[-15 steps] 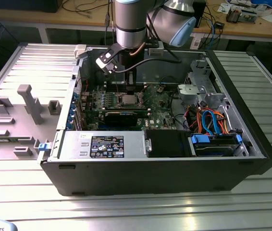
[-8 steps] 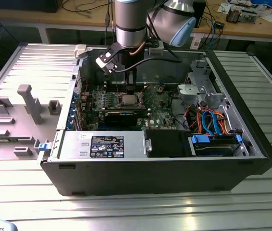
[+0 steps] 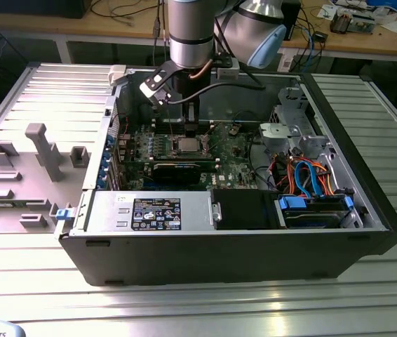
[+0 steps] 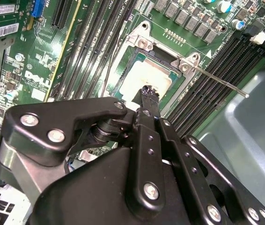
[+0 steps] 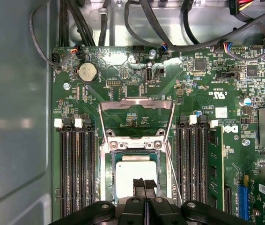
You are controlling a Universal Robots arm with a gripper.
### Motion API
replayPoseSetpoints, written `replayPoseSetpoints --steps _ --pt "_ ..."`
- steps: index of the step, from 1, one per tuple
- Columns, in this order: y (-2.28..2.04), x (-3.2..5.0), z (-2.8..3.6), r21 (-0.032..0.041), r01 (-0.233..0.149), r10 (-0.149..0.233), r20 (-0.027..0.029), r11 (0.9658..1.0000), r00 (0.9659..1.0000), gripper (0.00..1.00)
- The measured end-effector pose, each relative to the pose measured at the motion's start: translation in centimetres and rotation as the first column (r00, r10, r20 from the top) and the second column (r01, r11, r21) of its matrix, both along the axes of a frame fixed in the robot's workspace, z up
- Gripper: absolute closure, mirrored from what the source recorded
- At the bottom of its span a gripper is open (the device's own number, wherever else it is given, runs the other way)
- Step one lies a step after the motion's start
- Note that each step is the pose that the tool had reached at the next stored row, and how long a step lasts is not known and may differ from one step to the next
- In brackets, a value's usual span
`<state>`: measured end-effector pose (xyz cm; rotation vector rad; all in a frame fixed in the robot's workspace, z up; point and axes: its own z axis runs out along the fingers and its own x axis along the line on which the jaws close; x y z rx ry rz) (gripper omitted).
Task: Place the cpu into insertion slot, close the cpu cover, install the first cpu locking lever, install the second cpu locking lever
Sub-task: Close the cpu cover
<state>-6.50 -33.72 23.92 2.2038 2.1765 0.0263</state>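
Note:
The cpu (image 5: 133, 172) lies flat in the insertion slot (image 5: 108, 174), its pale metal top showing in both wrist views (image 4: 147, 75). The cpu cover (image 5: 137, 103) stands swung open past the slot's hinge side, with green board showing through its window. My gripper (image 5: 144, 185) hovers over the cpu's near edge with its two black fingers pressed together and nothing between them. A thin locking lever (image 4: 219, 82) sticks out, unlatched, beside the slot. In the exterior view the gripper (image 3: 192, 125) hangs just above the slot (image 3: 184, 145) in the middle of the motherboard.
Long black memory slots (image 5: 76, 173) flank the insertion slot on both sides. Black cables (image 5: 137, 33) run along the case wall beyond the board. A black expansion card (image 3: 176, 168), a power supply (image 3: 149, 210) and drive bays with blue cables (image 3: 311, 189) fill the case (image 3: 254, 260).

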Motion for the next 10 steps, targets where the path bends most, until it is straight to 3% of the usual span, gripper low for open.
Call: replayPoseSetpoints --steps 10 --pt "0.0 0.0 0.26 -0.0001 0.0 0.0 0.0 1.0 1.0 0.89"
